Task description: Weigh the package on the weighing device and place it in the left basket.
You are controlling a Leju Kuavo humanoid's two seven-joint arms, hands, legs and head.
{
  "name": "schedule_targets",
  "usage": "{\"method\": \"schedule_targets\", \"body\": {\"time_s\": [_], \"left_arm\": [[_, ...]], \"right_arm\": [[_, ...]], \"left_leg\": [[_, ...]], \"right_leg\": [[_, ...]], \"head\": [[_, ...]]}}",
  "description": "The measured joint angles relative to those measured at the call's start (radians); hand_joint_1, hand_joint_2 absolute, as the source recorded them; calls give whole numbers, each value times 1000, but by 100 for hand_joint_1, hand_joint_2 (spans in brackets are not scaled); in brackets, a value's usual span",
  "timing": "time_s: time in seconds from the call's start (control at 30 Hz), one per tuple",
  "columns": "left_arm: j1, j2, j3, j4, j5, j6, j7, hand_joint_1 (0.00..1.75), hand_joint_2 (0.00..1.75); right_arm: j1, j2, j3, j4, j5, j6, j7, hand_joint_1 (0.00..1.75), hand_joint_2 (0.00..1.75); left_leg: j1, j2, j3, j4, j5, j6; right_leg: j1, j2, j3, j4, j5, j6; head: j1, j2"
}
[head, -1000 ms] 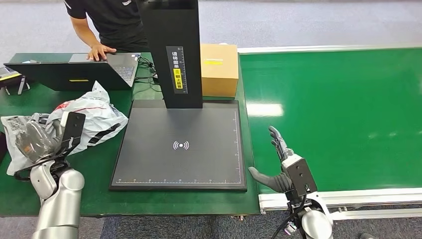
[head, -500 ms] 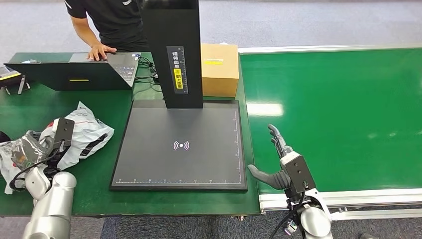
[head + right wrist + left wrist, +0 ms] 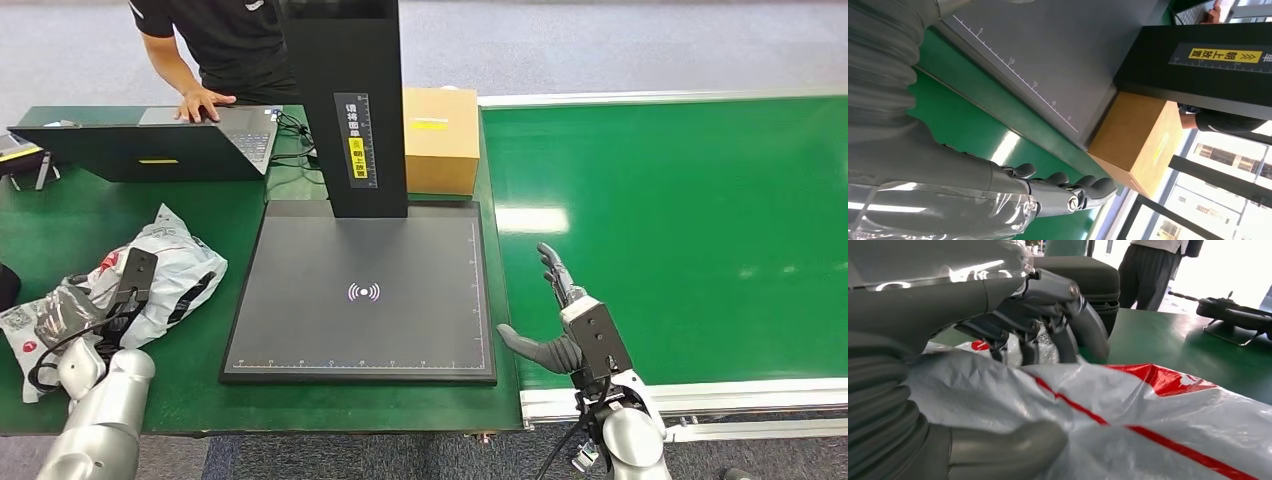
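Over the last second my left hand (image 3: 68,312) has lowered the bag (image 3: 160,268) near the table's left edge, and it is now opening, so the bag now lies crumpled on the green table (image 3: 250,200), well left of the plate, my grasp on it loosening. I judge the weighing is behind me and the basket is what remains; I cannot see a basket here, so it must sit further left. In the left wrist view my fingers (image 3: 1048,325) curl down onto the white and red plastic with the thumb (image 3: 1003,450) underneath, letting it go. The left arm is bent low at the table's near corner. My right hand (image 3: 556,320) stands empty beside the scale's right edge, fingers straight and apart, thumb out toward the plate.
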Motion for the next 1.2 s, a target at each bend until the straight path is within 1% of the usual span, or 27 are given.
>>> {"method": "schedule_targets", "body": {"time_s": [0.67,0.8,0.9,0.97,1.03,1.1,1.2], "left_arm": [[-11,0,26,26,-13,6,-3,0,175],[-11,-2,28,25,-14,17,-24,0,175],[-6,-14,31,5,-7,28,-53,0,175],[6,-29,31,-36,16,49,-86,0,175],[32,-52,26,-114,46,82,-126,0,175],[68,-82,11,-222,70,109,-154,0,175],[120,-126,-26,-393,111,125,-185,0,175]], "right_arm": [[-10,3,0,19,8,2,1,0,175],[-13,5,0,25,13,1,1,0,175],[-19,7,0,33,20,1,1,0,175],[-20,8,0,36,23,0,0,0,175],[-18,8,0,38,24,-2,-3,0,175],[-14,8,-1,38,25,-4,-7,0,175],[-5,8,-1,37,25,-7,-12,0,175]], "left_leg": [[0,0,1,0,0,0],[0,0,0,0,0,0],[0,0,0,0,0,0],[0,0,0,0,0,0],[0,1,0,0,0,0],[0,1,0,1,0,0],[0,1,0,1,0,0]], "right_leg": [[0,0,0,0,0,0],[0,0,0,0,0,0],[0,0,0,0,0,0],[0,0,0,0,0,0],[0,1,0,0,0,0],[0,1,0,0,0,0],[0,1,0,-1,0,0]], "head": [[0,0],[0,0],[0,0],[0,0],[0,0],[0,0],[0,0]]}}
